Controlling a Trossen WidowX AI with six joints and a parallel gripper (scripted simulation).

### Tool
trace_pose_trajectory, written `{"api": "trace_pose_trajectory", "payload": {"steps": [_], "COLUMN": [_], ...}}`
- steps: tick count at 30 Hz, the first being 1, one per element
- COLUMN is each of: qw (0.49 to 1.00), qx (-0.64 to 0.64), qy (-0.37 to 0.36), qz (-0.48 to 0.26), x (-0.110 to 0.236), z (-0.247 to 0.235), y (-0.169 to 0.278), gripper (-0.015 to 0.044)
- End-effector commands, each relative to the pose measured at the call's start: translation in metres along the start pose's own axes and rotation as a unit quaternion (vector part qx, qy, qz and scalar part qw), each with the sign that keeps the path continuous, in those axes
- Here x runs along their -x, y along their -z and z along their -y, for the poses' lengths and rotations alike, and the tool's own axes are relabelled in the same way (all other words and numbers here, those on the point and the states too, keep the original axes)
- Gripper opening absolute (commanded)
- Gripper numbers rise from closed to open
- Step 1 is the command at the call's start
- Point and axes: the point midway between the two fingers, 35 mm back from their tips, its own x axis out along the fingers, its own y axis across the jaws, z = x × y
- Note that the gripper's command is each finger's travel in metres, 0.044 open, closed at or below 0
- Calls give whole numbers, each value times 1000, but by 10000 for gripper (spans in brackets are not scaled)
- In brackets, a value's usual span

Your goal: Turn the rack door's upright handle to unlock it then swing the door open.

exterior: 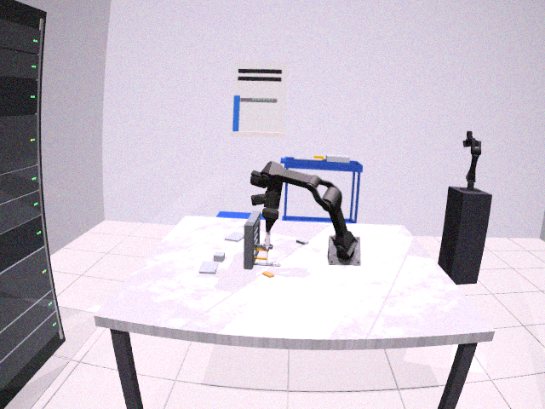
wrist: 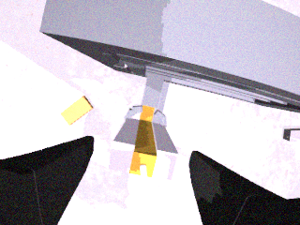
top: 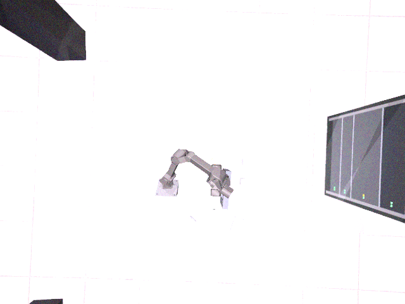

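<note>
With its elbow raised above the bench, the arm reaches from its base plate, set in from the right edge in the exterior view, and bends down at the wrist. Gripper: pointing down, released — fingers apart, nothing grasped. Handle: orange and grey, seen between the fingertips in the wrist view, on the near face of the upright grey frame — apparently ungripped; door angle cannot be read. Orange block: near the frame, toward the bench's front edge.

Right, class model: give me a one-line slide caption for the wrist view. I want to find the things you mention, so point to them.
The end effector's open fingers frame the grey and yellow handle assembly (wrist: 145,136) beside the grey rack (wrist: 164,33).
</note>
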Motion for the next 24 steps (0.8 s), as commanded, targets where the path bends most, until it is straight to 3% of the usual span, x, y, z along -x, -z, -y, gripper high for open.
{"api": "trace_pose_trajectory", "payload": {"steps": [1, 20, 24], "qw": [1000, 998, 998], "qx": [-8, -32, -32], "qy": [1, 4, 4], "qz": [-12, -61, -61], "x": [-7, -35, -35], "z": [1, 0, 0], "y": [1, 3, 3], "gripper": [293, 293, 188]}}
